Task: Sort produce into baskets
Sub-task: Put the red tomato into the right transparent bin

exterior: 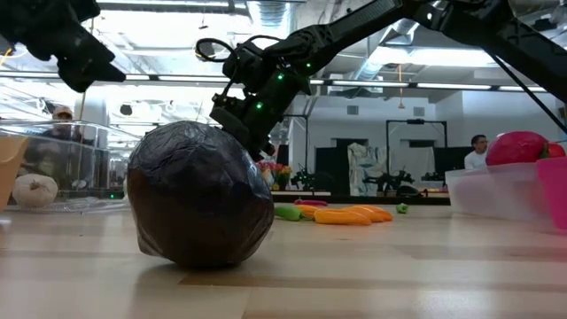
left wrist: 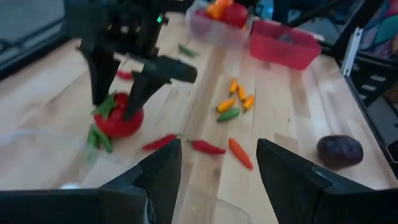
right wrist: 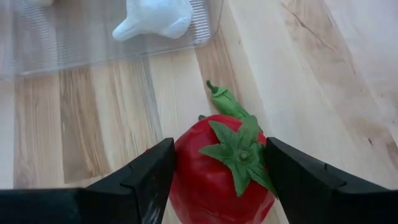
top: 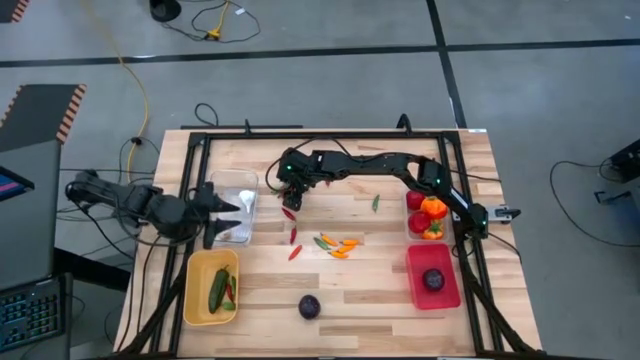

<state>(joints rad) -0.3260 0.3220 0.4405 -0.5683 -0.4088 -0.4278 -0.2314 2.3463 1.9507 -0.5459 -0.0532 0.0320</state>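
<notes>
Hovering over the clear bin point(top: 238, 190) at the bench's left edge, the left gripper point(top: 222, 215) waits with jaws apart, empty. Mid-bench, the right gripper point(right wrist: 214, 171) straddles a red tomatoe point(right wrist: 221, 171), jaws apart either side, not yet clamped. It looks light, smooth and rounded, likely slippery; grip across its middle. A green chilli point(right wrist: 225, 102) touches it, with red chillies point(left wrist: 186, 144) nearby.

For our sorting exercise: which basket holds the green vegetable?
The yellow basket, near the left arm; the red basket holds a dark purple round, the clear one white garlic.
</notes>
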